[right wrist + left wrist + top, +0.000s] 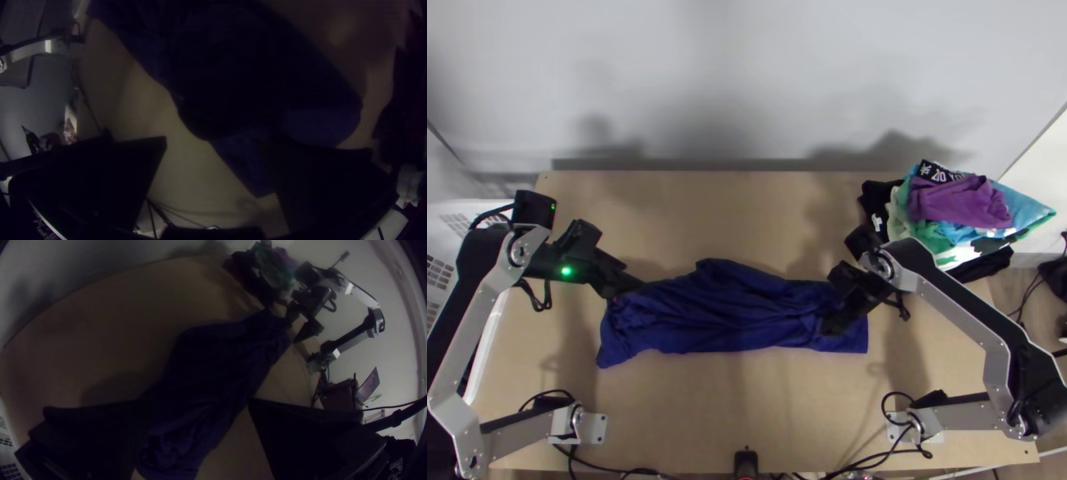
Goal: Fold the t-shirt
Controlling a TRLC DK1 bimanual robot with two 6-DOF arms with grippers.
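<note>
The dark blue t-shirt [723, 312] lies as a long, wrinkled strip across the table. In the top view my left gripper [627, 288] is at the shirt's upper left end and my right gripper [835, 320] is over its right end. The left wrist view has the shirt [213, 369] running between the wide-apart fingers of my left gripper [195, 404]. In the right wrist view, my right gripper [222, 146] is open too, one finger overlapping the shirt [249, 80], the other over bare wood.
A pile of clothes [959, 208] in purple, blue, green and black lies at the table's far right corner. Bare wood of the table [715, 216] shows beyond the shirt and in front of it. A white basket [451, 216] stands by the left edge.
</note>
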